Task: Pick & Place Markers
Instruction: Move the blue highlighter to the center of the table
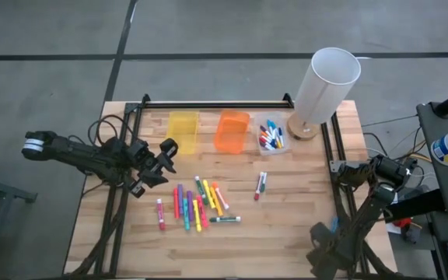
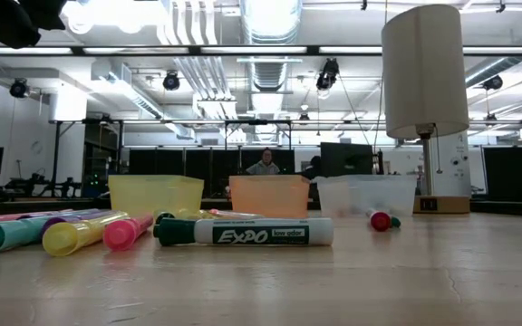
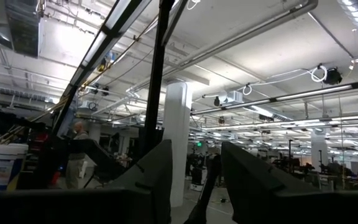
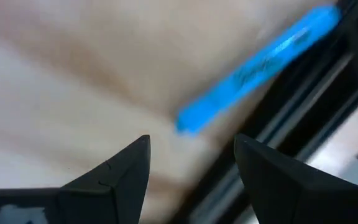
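Several coloured markers lie flat in a loose cluster on the wooden table; in the low view a green-capped one lies nearest. Two markers lie apart, and several more sit in the clear bin. A blue marker lies on the table by the right frame rail. My left gripper hovers open above the table's left part, tilted upward, left of the cluster. My right gripper is open near the right near corner, pointing down just short of the blue marker.
A yellow bin and an orange bin stand beside the clear bin along the far side. A tall white cylinder stands on a round base at the far right corner. Black frame rails run along the table's edges.
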Robot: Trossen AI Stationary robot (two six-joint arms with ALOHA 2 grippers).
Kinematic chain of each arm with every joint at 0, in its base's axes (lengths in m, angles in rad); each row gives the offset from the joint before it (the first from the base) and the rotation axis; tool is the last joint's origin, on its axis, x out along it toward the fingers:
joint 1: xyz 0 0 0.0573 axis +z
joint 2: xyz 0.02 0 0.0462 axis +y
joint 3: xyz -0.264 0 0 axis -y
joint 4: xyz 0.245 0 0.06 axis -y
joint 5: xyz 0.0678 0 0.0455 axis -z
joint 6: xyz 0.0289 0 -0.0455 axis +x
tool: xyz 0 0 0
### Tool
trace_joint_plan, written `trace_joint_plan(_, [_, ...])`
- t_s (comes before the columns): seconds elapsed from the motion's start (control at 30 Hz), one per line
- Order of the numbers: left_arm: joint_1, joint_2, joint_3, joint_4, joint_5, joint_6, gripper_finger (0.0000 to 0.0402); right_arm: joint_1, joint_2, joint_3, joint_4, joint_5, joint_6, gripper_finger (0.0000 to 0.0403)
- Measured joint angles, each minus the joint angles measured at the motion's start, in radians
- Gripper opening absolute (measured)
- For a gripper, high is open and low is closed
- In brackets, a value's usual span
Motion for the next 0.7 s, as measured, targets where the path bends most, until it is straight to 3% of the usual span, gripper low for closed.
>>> trace_joint_plan(0.13, [0.0,0.004,0.0,0.0,-0.003,0.0,0.0133,-0.002,-0.001,0.008,-0.008,-0.1,-0.179,0.0226])
trace_joint_plan(0.37, [0.0,0.004,0.0,-0.001,-0.007,-0.002,0.0133,-0.005,0.007,-0.017,-0.007,-0.092,-0.368,0.0202])
trace_joint_plan(0.7, [0.0,0.008,0.001,0.0,-0.007,-0.003,0.0133,0.003,0.023,-0.035,-0.012,-0.107,-0.459,0.0019])
